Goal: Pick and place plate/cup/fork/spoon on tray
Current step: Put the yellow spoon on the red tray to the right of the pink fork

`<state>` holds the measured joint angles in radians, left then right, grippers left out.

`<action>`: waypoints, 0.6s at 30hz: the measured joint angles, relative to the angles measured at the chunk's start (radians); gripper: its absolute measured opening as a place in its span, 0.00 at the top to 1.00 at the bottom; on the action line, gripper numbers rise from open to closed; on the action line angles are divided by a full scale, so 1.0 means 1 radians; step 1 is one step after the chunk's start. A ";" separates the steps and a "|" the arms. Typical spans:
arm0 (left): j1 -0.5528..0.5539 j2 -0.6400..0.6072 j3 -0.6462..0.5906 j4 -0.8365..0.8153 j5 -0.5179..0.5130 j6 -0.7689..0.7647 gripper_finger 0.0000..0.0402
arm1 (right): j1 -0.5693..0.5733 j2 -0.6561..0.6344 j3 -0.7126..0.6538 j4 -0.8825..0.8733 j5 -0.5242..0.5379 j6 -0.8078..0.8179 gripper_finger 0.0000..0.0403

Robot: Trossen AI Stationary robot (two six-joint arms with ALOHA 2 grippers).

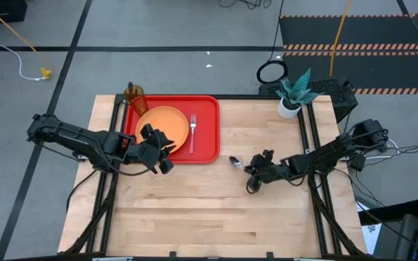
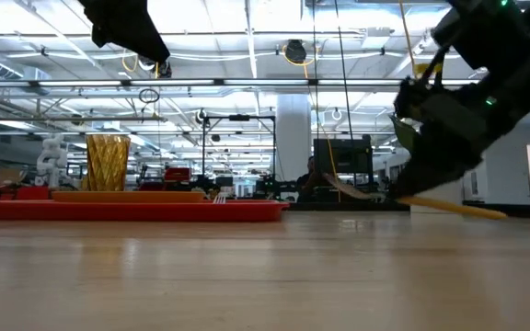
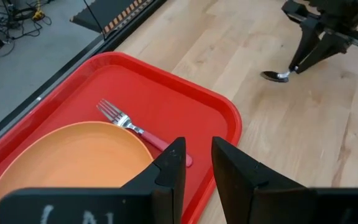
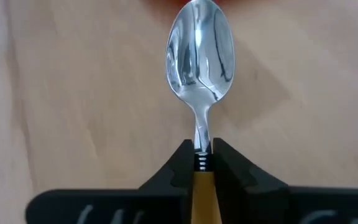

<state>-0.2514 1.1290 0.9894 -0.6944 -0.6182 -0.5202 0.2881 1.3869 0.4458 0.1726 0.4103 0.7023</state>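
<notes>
The red tray [image 1: 207,109] lies at the table's far left. The orange plate [image 1: 164,123] and the red-handled fork [image 1: 192,134] lie on it, and the amber cup [image 1: 135,94] stands at its far left corner. My left gripper [image 3: 197,165] hovers over the tray's near edge beside the plate [image 3: 67,155], narrowly open and empty. My right gripper [image 1: 256,170] is right of the tray, shut on the orange-handled spoon [image 4: 201,56]. The spoon's silver bowl [image 1: 235,161] points toward the tray. My right gripper pinches the spoon between its two fingers where the silver neck meets the orange handle [image 4: 202,163]. The fingers slant down from the table's right and lie along the spoon, the handle running back between them. The bowl [image 2: 339,188] sticks out ahead, raised off the table.
A white pot with a green plant [image 1: 290,101] stands at the table's far right corner. Bare wood lies between the tray and my right gripper and across the table's near half. Black frame rails run along the table's left and right edges.
</notes>
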 joint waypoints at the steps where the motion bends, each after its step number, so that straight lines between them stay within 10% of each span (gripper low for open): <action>1: 0.000 0.000 0.000 0.001 0.000 -0.001 0.80 | -0.001 0.000 0.000 0.032 0.022 -0.011 0.95; 18: -0.016 0.000 0.000 0.011 0.000 -0.035 0.80 | -0.080 0.039 0.187 0.334 0.243 -0.293 0.95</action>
<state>-0.2677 1.1294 0.9894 -0.6839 -0.6178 -0.5552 0.2084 1.4254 0.6332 0.5068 0.6535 0.4097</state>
